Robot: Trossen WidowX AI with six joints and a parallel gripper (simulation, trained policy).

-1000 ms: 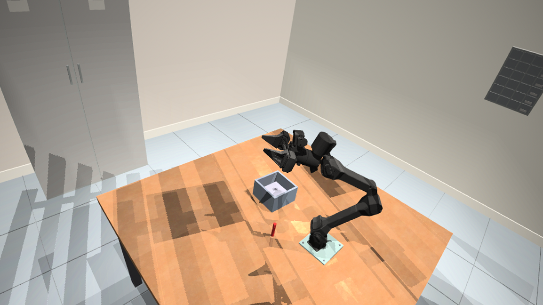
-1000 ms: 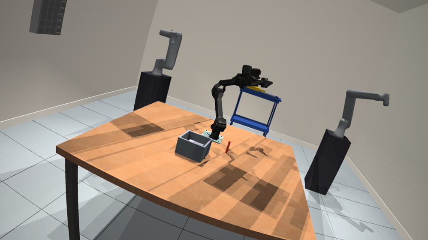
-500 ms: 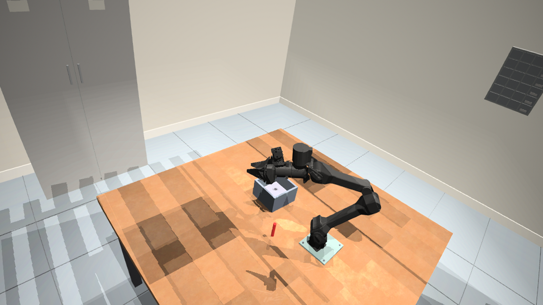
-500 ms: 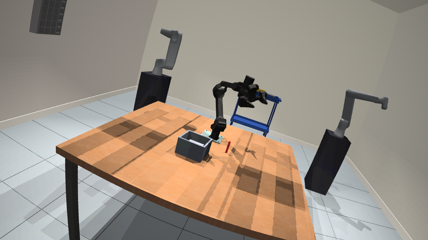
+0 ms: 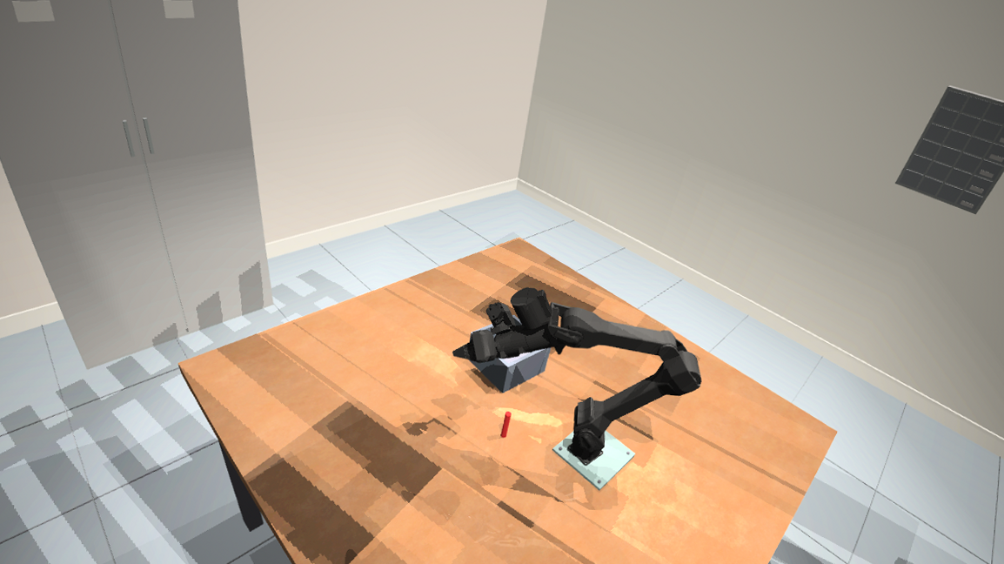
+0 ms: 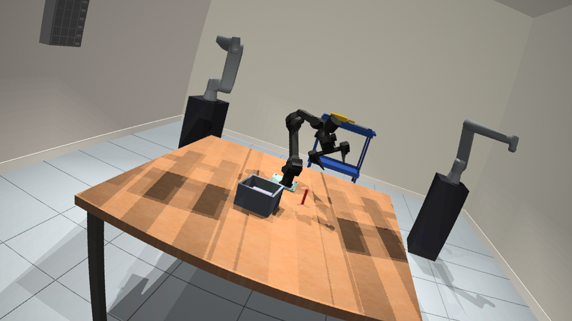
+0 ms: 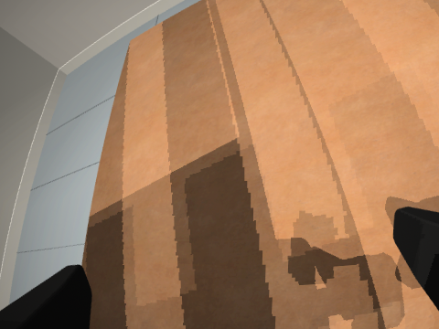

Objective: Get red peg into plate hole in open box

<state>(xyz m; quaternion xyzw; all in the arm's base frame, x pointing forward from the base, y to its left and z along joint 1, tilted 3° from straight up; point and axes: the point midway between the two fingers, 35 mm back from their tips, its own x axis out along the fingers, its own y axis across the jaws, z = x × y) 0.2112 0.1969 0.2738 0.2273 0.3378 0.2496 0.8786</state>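
Note:
The red peg (image 5: 505, 423) (image 6: 304, 197) stands upright on the table, to the right of the box and the arm's base in the exterior view. The open dark grey box (image 5: 528, 370) (image 6: 254, 201) stands on the table. A pale plate (image 6: 263, 190) shows in part at its bottom; its hole is not visible. My gripper (image 6: 333, 165) (image 7: 246, 256) is wide open and empty. It hangs in the air above the table, higher than the peg and to its right in the exterior view. In the top view it hides much of the box's opening. Neither peg nor box shows in the wrist view.
The arm's base stands on a pale green mounting plate (image 5: 602, 477) on the wooden table (image 5: 412, 524) (image 6: 193, 232). A blue cart (image 6: 366, 152) and two grey arms on dark pedestals stand beyond the table. Dark shadows cross the table top.

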